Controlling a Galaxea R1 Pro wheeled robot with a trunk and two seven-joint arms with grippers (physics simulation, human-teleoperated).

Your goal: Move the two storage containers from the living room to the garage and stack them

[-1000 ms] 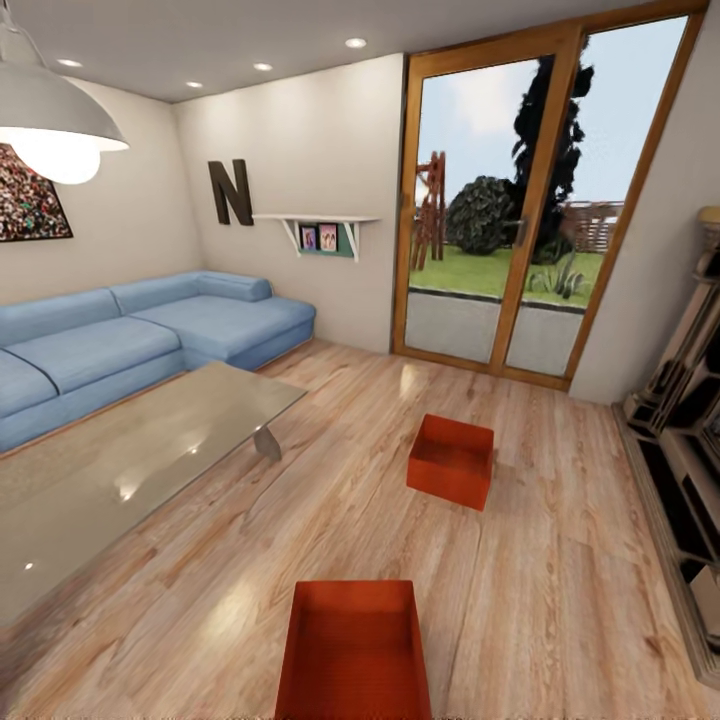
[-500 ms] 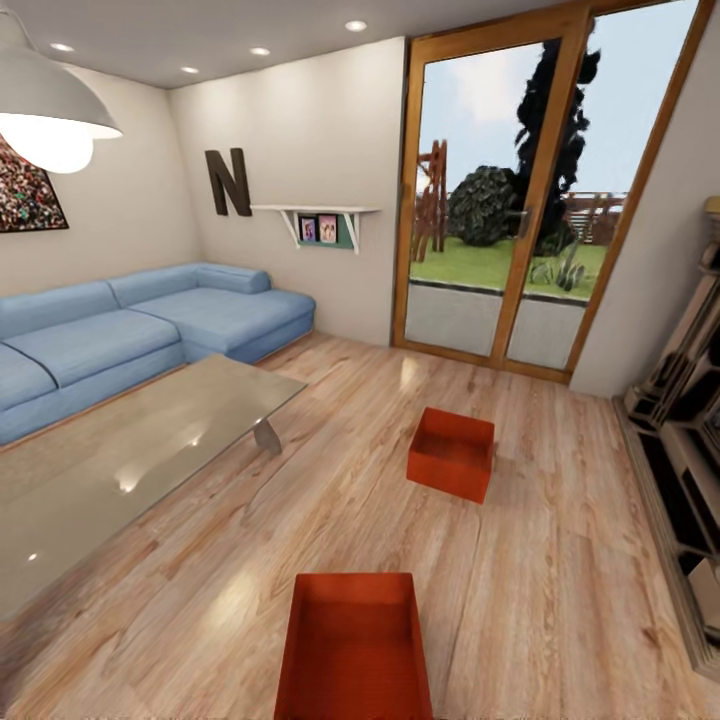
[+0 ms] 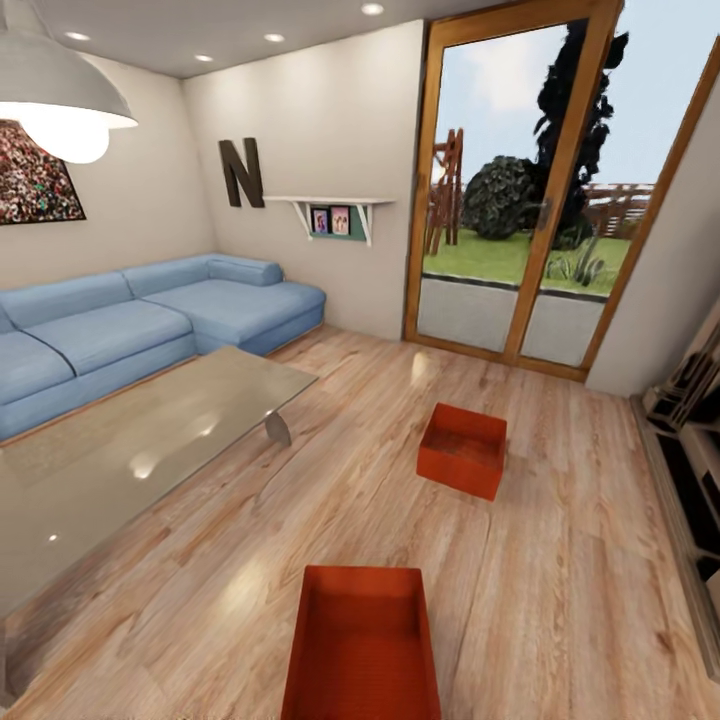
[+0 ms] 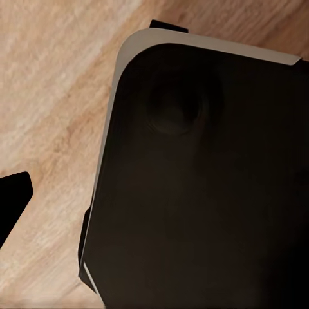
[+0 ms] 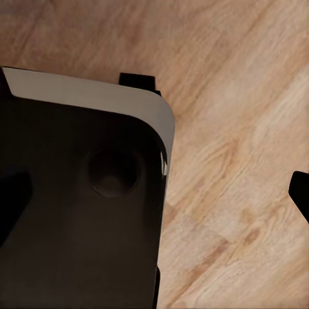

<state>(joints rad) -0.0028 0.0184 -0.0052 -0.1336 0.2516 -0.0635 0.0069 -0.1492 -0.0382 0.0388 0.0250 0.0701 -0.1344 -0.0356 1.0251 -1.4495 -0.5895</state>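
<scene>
Resting on the wood plank floor (image 3: 560,600) of the living room, the two storage containers were noted well apart from each other: the near container (image 3: 362,645) at the lower edge of the head view, the far container (image 3: 462,450) further off toward the glass doors (image 3: 520,200). Both were open-topped, red-orange, straight-walled and seemingly empty. They were judged to be stiff, light plastic with smooth, possibly slippery walls; a hold on the rim of a long wall, or on opposite walls with both arms, was judged soundest. Nesting one in the other was thought likely when stacking.

The floor was seen to be flat and glossy. A glass-topped coffee table (image 3: 130,450) lay to the left of the near container, with a blue sofa (image 3: 150,320) behind it. Shelving (image 3: 695,440) was recorded along the right wall, and a pendant lamp (image 3: 55,95) overhead.

In both wrist views a dark rounded robot part (image 4: 206,180) was recorded above the planks. Dark slivers at the edges were possibly fingertips; the state of the jaws on either arm could not be told, and nothing was seen to be held.
</scene>
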